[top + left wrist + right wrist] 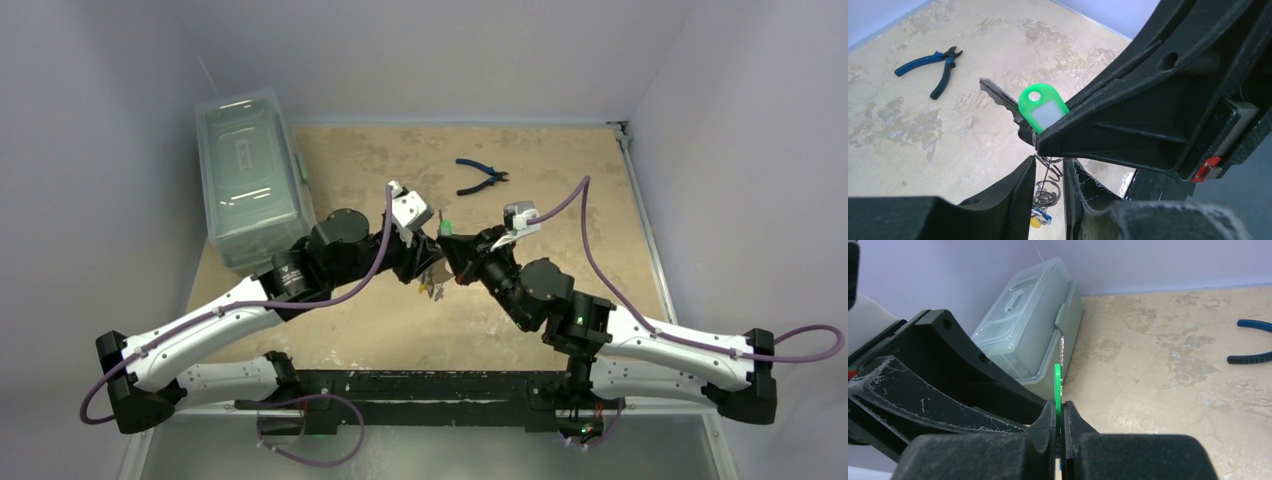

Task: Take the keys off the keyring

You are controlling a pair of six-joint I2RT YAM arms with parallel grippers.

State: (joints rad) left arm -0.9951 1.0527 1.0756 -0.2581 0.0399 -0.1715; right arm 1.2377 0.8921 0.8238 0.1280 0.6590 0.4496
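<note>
Both arms meet above mid-table. The right gripper (1058, 412) is clamped hard on the green tag (1040, 107), and its dark key (998, 96) juts out beside it, towards the pliers (933, 70). Just below, the left gripper (1050, 167) has its jaws nearly together with the wire keyring (1047, 180) in the slot. Pinched or loose? Still loose. Yellow and blue keys (1039, 218) dangle underneath.

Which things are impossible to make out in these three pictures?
Top view: hanging keys, too small to count.
Left wrist view: green plastic tag, lower end behind the right gripper; thin wire keyring, partly hidden between the fingers of the left gripper, still loose.
Right wrist view: blue-handled pliers, cut by the right edge.
</note>
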